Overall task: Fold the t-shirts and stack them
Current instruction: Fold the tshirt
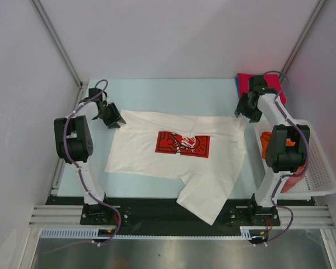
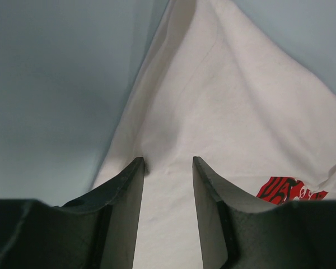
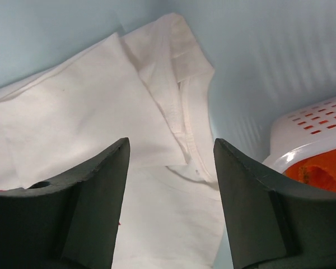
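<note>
The white cotton t-shirt with the red rectangular print (image 1: pixel 173 162) is lying spread flat, one corner just beneath the left gripper (image 1: pixel 115 119), whose fingers are standing apart and pinching nothing. The right gripper (image 1: pixel 243 109) is hovering partly open just above the opposite edge. I'd say they're lining up the first fold, so next both must be pinching cloth.

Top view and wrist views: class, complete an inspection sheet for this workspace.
Surface: pale blue mat, partly covered.
Job's things: white t-shirt spread out, logo up; red t-shirt folded far right; orange t-shirt in basket.
Clutter: nothing seen.
Hands: left hand and right hand open, over the white t-shirt's far corners.
Cables: purple cables along both arms.
Surroundings: white walls.
</note>
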Controlling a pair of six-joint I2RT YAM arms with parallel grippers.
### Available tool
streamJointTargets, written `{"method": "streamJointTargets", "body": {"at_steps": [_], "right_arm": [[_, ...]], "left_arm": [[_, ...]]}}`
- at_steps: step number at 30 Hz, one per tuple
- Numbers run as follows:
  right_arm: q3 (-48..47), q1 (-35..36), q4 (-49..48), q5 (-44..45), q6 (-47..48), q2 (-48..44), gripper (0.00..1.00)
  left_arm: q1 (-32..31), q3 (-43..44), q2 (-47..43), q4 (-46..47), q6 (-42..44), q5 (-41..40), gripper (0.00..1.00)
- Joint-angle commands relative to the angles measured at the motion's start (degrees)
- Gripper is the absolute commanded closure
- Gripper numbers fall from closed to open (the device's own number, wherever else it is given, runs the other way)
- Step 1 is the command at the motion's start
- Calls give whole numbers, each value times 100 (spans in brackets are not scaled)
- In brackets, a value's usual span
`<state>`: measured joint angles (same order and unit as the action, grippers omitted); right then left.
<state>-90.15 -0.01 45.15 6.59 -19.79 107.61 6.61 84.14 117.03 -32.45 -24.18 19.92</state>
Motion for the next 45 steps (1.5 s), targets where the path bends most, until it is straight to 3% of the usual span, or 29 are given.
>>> {"method": "streamJointTargets", "body": {"at_steps": [1, 15, 19, 28, 31, 32, 35, 38, 43, 45], "right_arm": [[59, 238, 64, -158, 37, -337, 33], [1332, 1371, -252, -606, -218, -900, 35], [1640, 1600, -366, -799, -367, -1005, 36], [1939, 1970, -586, -1089, -587, -1050, 62], [2027, 2040, -665, -1186, -675, -971, 77], [2097, 2058, -691, -1212, -693, -944, 87], [2281, 2066, -857, -1309, -877, -900, 99], [2414, 2110, -981, -1336, -1000, -874, 100], [2528, 2163, -1043, -1336, -1044, -733, 100], [2564, 2154, -1069, -1310, -1071, -689, 100]], "left_arm": [[-107, 103, -40, -78, -51, -129, 54], [-116, -117, -611, -280, 116, -788, 50], [-125, -126, -436, -289, 63, -639, 55], [-151, -152, -190, -376, 89, -709, 57], [-160, -135, -102, -394, 133, -718, 60], [-151, -126, -84, -420, 133, -735, 64], [-151, -91, -75, -455, 142, -806, 65], [-151, -82, -67, -482, 151, -815, 59], [-160, -91, -40, -517, 195, -815, 59], [-169, -56, 30, -508, 204, -788, 64]]}}
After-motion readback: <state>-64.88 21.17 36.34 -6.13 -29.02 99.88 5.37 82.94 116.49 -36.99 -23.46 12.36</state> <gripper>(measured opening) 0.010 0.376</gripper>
